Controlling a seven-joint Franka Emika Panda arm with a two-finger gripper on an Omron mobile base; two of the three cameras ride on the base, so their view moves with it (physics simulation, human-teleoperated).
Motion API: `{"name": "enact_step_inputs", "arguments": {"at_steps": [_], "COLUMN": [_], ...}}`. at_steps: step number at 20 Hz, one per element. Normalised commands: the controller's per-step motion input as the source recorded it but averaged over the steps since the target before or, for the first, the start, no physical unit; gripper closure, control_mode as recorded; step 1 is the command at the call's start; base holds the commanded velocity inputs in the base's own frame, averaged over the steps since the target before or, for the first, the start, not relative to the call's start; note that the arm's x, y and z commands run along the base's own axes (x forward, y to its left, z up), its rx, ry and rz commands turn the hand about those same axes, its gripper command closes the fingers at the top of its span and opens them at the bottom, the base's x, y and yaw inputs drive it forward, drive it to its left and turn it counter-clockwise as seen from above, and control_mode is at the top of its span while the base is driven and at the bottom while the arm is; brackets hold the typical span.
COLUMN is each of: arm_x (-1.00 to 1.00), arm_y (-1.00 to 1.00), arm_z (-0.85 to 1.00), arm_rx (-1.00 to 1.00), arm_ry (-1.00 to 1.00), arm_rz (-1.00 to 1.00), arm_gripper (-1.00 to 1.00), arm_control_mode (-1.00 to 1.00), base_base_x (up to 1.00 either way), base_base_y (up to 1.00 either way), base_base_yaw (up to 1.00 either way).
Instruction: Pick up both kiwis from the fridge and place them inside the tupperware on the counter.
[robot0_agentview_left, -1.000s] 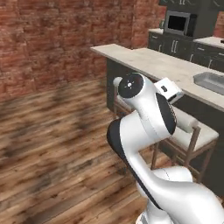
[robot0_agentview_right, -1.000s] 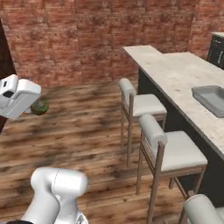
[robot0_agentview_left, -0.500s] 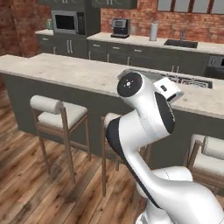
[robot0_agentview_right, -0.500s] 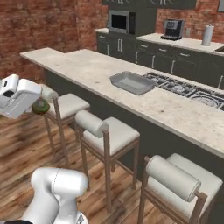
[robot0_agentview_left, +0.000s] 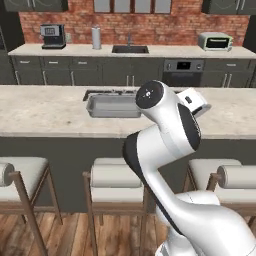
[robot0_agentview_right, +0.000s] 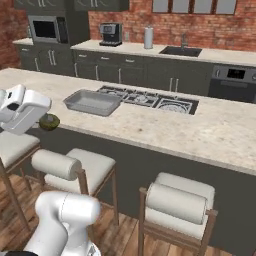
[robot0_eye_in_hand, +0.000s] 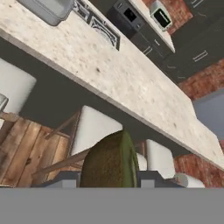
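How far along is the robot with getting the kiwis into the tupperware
Nothing looks delivered yet: the tupperware on the counter appears empty. In hand: the gripper is shut on one kiwi, held short of the counter's near edge, above the stools. Left: carry this kiwi over the tray and release it, then fetch the second one, presumably from the fridge.

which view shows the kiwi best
The hand view: the kiwi fills the lower middle, close up, gripped between the fingers, its olive-brown skin plain. The right base view shows the same kiwi small, beside the white hand, short of the counter. In the left base view the arm hides it.
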Motion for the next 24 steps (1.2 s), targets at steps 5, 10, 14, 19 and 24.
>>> {"name": "enact_step_inputs", "arguments": {"at_steps": [5,10,14,19,24], "arm_x": [0.0,0.0,0.0,0.0,0.0], "arm_y": [0.0,0.0,0.0,0.0,0.0], "arm_z": [0.0,0.0,0.0,0.0,0.0], "arm_rx": [0.0,0.0,0.0,0.0,0.0], "arm_ry": [0.0,0.0,0.0,0.0,0.0], "arm_rz": [0.0,0.0,0.0,0.0,0.0], "arm_gripper": [1.0,1.0,1.0,1.0,1.0], "arm_control_mode": [1.0,1.0,1.0,1.0,1.0], "base_base_x": [0.28,0.07,0.52,0.49,0.54], "base_base_y": [0.74,0.7,0.39,0.25,0.19], "base_base_yaw": [-0.27,-0.06,-0.11,-0.08,-0.01]}}
